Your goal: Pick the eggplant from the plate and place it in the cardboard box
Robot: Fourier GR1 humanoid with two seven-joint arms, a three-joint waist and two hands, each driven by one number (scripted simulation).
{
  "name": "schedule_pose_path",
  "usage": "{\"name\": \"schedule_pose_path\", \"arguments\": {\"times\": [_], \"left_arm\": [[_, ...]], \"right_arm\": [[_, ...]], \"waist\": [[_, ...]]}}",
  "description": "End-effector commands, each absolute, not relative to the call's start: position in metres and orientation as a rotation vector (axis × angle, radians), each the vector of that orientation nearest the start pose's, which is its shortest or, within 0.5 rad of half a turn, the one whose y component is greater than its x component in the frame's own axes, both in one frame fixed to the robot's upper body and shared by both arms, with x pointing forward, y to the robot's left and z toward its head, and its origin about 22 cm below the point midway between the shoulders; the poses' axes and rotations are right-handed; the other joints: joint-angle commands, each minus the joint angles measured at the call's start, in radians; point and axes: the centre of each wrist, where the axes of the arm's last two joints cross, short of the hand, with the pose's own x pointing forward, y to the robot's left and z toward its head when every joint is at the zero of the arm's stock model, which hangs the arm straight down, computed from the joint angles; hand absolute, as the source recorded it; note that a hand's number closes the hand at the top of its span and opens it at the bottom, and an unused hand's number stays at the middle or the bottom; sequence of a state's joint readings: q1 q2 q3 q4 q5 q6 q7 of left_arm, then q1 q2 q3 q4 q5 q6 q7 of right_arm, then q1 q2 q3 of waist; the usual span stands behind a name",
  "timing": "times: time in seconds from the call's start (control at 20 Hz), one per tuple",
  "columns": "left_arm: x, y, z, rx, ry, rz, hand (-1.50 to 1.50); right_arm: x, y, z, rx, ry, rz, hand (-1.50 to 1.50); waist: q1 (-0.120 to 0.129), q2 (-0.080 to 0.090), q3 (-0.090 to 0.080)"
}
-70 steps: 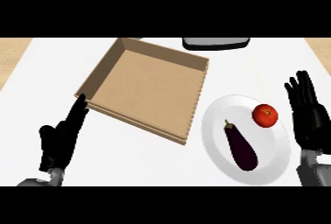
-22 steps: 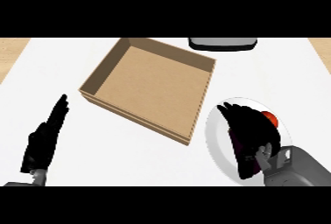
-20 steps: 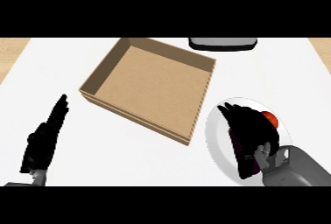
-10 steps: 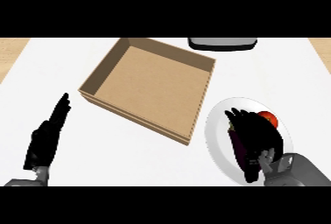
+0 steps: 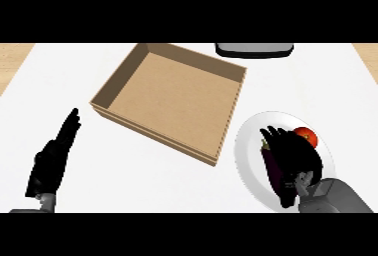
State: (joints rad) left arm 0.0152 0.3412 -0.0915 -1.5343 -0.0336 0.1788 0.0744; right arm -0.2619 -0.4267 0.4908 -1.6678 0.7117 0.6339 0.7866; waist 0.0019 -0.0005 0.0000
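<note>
eggplant (image 5: 270,165) seen on white plate (image 5: 251,150) at near right of tabletop (image 5: 148,180), mostly covered by right robot hand (image 5: 295,157). fingers laid along it, looks like they're wrapped over it, not lifted. red tomato (image 5: 308,136) tucked at plate's far right. cardboard box (image 5: 173,97) sat left of plate, just beside it. left robot hand (image 5: 53,157) parked near left, fingers straight, nothing held.
</note>
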Motion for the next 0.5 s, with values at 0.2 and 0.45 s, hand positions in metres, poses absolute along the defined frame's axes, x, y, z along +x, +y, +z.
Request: {"name": "schedule_pose_path", "arguments": {"times": [0.2,0.45], "left_arm": [[0.225,0.295,0.027,0.375,-1.454,-0.207,0.0],[0.222,0.273,0.014,0.375,-1.455,-0.196,0.0]], "right_arm": [[0.273,-0.18,0.07,-0.815,-0.647,1.443,-1.5],[0.267,-0.191,0.055,-0.811,-0.647,1.456,-1.5]], "waist": [[0.003,0.0,0.0],[0.002,0.0,0.0]]}}
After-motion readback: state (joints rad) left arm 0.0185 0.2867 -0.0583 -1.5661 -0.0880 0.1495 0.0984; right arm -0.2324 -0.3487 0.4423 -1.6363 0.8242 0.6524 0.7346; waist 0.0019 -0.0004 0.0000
